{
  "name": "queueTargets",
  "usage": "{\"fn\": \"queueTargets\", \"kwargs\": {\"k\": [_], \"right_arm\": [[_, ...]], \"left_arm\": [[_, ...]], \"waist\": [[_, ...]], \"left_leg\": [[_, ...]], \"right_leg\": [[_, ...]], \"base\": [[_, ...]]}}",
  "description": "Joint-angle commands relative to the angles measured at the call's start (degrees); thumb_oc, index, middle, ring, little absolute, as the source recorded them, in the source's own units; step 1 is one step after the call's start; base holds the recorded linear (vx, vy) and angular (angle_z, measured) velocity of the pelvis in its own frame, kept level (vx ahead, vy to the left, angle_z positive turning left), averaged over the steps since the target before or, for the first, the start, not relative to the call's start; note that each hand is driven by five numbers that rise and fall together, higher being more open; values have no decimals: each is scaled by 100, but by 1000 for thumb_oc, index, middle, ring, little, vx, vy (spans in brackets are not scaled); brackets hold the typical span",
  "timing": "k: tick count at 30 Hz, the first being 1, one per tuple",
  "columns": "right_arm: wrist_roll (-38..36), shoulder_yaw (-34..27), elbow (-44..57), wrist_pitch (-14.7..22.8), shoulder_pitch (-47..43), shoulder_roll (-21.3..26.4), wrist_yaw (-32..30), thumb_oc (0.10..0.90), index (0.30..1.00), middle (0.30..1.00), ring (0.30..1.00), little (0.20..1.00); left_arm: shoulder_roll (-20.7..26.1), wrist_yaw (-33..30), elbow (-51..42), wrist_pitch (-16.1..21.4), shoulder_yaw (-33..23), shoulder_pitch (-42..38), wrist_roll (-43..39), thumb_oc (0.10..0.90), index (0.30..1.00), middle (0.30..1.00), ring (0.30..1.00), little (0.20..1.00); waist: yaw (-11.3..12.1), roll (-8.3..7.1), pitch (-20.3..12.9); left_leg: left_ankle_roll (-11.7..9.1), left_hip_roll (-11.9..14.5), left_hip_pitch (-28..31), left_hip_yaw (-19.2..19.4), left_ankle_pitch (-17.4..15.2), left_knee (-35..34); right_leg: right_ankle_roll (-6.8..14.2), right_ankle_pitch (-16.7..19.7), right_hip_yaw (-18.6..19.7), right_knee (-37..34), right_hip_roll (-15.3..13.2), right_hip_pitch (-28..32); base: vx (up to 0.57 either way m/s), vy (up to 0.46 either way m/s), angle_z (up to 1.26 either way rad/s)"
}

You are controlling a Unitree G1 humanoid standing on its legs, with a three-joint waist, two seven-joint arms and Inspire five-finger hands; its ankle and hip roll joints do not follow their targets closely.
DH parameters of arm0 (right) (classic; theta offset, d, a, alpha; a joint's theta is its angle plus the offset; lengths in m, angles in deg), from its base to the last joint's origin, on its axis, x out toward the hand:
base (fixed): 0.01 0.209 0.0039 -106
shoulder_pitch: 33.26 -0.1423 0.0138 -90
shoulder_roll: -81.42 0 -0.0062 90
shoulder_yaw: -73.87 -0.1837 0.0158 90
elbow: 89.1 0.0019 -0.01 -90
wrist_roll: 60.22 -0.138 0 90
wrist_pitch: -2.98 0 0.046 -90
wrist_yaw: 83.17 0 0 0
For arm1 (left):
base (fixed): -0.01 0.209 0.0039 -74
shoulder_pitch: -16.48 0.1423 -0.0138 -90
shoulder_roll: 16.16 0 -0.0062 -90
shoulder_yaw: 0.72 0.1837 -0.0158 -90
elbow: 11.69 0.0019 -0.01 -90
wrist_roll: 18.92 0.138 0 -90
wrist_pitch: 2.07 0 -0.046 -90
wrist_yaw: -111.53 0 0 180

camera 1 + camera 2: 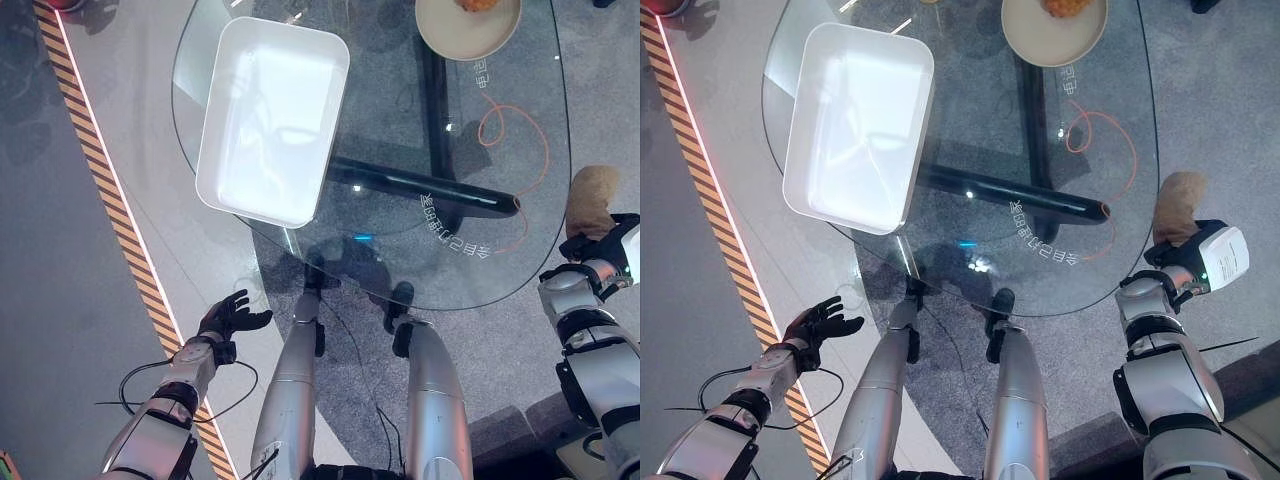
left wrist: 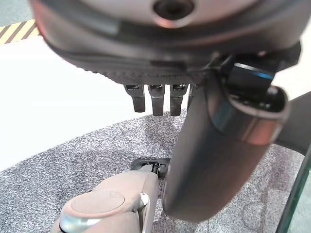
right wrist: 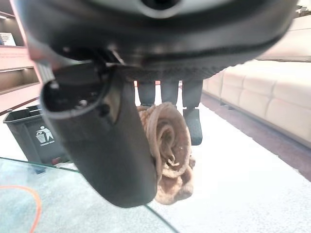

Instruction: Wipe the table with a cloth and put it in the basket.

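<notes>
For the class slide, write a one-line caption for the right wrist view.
Right hand grips a bunched brown cloth past the glass table's edge.

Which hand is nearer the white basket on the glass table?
Left. The left hand hangs open off the table's near-left edge, below the white basket; the right hand, holding the cloth, is beyond the near-right edge.

A basket lies on the table's left, a plate behind.
</notes>
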Motion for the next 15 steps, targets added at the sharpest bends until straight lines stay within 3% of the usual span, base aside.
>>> {"fn": "queueTargets", "kwargs": {"k": [1,15], "right_arm": [[112,203,190,455,-304,548,-446,100,300,300,300,200],[613,629,598,793,-677,343,-335,100,300,300,300,200]], "left_arm": [[237,30,415,15,-9,27,-194,800,900,900,900,900],[116,-32,404,24,65,-28,-181,800,900,900,900,900]], "waist": [[-11,-5,-140],[27,22,-140]], "left_leg": [[326,-263,163,320,-1058,794],[314,-301,179,321,-1042,765]], "right_leg": [[286,707,193,-805,348,-40],[268,690,165,-818,339,-40]], "base": [[0,0,0],[0,0,0]]}}
